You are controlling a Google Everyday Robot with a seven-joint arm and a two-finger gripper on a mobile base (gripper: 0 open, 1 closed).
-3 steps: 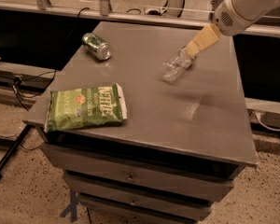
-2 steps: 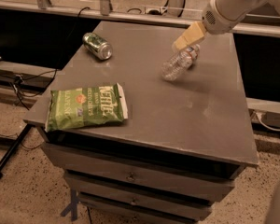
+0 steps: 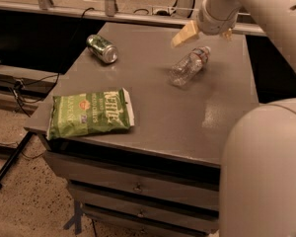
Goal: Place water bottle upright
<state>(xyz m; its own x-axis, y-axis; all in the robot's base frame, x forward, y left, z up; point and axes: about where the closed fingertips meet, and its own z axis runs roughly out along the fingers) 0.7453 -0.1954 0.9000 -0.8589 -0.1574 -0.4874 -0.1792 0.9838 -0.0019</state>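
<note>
The water bottle (image 3: 189,65) is clear and ribbed, with a white cap and a red label band near the neck. It lies on its side on the grey table (image 3: 158,107), right of centre toward the back, cap pointing to the back right. My gripper (image 3: 205,34) hangs just above and behind the bottle's cap end. One tan finger (image 3: 184,35) sticks out to the left and the other shows at the right. The jaws stand apart with nothing between them, and they do not touch the bottle.
A green metal can (image 3: 102,48) lies on its side at the table's back left. A green chip bag (image 3: 91,113) lies flat at the front left corner. Drawers sit under the tabletop. My arm's large pale body (image 3: 266,172) fills the lower right.
My gripper has moved left and back, from beside the bottle's cap end to above and behind it. The bottle stays on its side in the same spot.
</note>
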